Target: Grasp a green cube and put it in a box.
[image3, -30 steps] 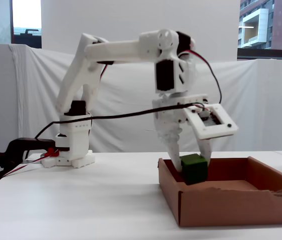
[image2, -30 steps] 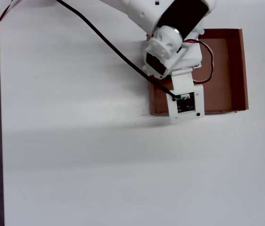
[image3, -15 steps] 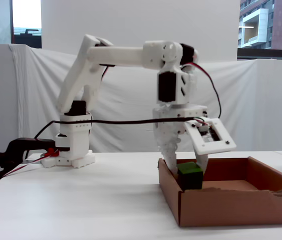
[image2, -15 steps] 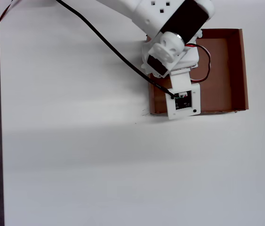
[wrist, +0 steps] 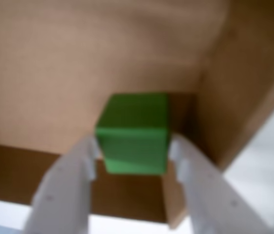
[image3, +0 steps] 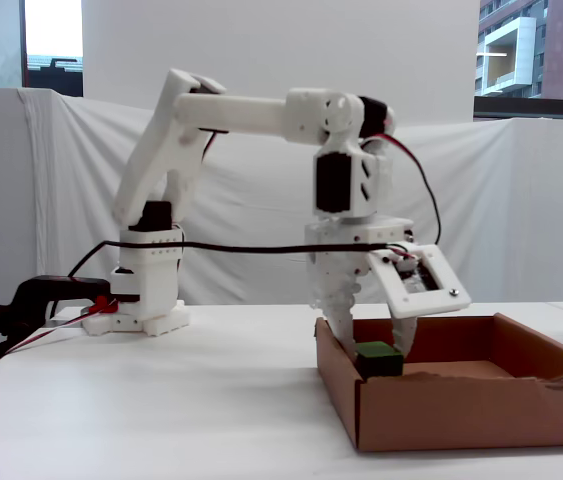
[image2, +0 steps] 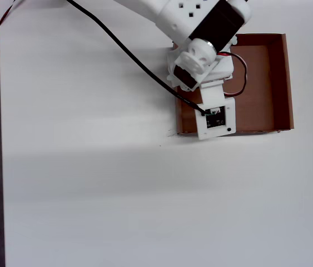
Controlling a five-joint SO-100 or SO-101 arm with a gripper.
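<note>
The green cube (wrist: pixel 134 134) sits between my two white fingers in the wrist view, and both fingertips touch its sides. My gripper (wrist: pixel 133 146) is opening around it just above the brown floor of the box (wrist: pixel 78 58), near a corner. In the fixed view the green cube (image3: pixel 378 360) is between my fingers (image3: pixel 376 350) inside the left end of the box (image3: pixel 461 410), about level with the wall top. In the overhead view the arm hides the cube and the jaws over the left part of the box (image2: pixel 287 83).
The box stands on a white table (image2: pixel 89 183). The arm's base (image3: pixel 146 300) is at the far left in the fixed view. A black cable (image2: pixel 123 47) runs along the arm. The rest of the box floor (image2: pixel 259 83) is bare.
</note>
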